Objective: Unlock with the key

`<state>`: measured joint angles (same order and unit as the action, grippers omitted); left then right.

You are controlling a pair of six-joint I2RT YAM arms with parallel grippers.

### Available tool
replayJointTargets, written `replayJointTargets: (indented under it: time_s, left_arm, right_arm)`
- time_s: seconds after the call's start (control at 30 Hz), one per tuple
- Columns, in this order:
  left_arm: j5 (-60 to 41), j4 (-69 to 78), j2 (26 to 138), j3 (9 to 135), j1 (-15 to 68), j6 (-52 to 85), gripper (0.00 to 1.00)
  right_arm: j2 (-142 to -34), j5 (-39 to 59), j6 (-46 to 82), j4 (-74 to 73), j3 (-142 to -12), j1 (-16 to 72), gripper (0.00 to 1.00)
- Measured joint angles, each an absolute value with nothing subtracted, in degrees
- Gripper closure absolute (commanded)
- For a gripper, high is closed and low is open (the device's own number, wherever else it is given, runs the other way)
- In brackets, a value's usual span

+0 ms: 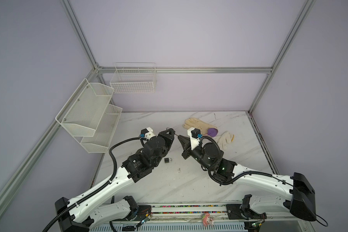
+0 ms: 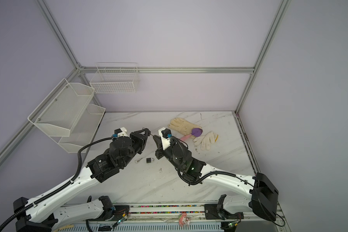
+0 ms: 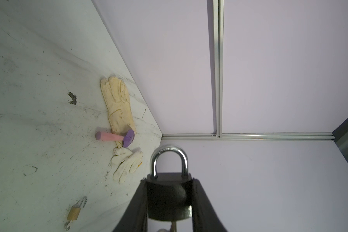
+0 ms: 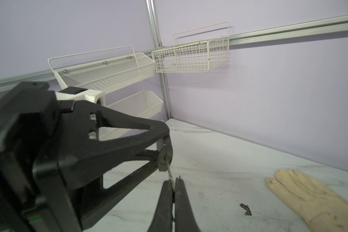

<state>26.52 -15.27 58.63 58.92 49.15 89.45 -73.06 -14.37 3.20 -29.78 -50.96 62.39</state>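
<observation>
A: Padlock position?
B: The black padlock (image 3: 167, 197) is clamped by its body in the left gripper (image 3: 170, 181), shackle pointed outward, and is held clear of the table (image 1: 169, 186).
A: Key?
B: The key (image 4: 169, 173) is pinched in the closed right gripper (image 4: 173, 183). Its tip is just at the keyhole (image 4: 165, 158) on the padlock's underside. The grippers are set tip to tip.
</observation>
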Motion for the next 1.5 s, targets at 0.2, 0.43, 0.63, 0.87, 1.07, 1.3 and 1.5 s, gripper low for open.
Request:
replayJointTargets:
  time_s: [0.2,0.43,0.63,0.87,1.07,1.3,1.5]
  left_arm:
    - [24.0,-15.7,55.1,58.9,50.0,89.4,1.0]
    - [22.6,-16.1,54.2,58.8,50.0,89.4,1.0]
    - [23.3,-14.0,56.9,58.8,49.9,89.3,1.0]
    - [27.0,-13.1,59.5,58.9,50.0,86.2,1.0]
    - [29.6,-12.1,59.5,59.0,50.1,84.3,1.0]
    - [31.3,-12.3,59.4,59.0,50.3,83.2,1.0]
    - [31.5,-11.7,57.9,58.5,50.6,82.8,1.0]
  right_arm:
    - [-69.1,-14.2,2.5,-31.2,-48.2,63.9,1.0]
    - [-68.1,-15.1,3.0,-32.4,-47.0,64.6,1.0]
    - [-70.0,-19.8,6.2,-32.4,-48.3,65.3,1.0]
    - [-72.3,-20.8,10.3,-30.7,-50.2,64.6,1.0]
    - [-74.1,-23.2,11.4,-22.8,-56.8,65.0,1.0]
    - [-74.8,-24.4,12.5,-20.7,-58.1,65.6,1.0]
    - [-73.9,-22.5,12.8,-20.7,-57.9,65.6,1.0]
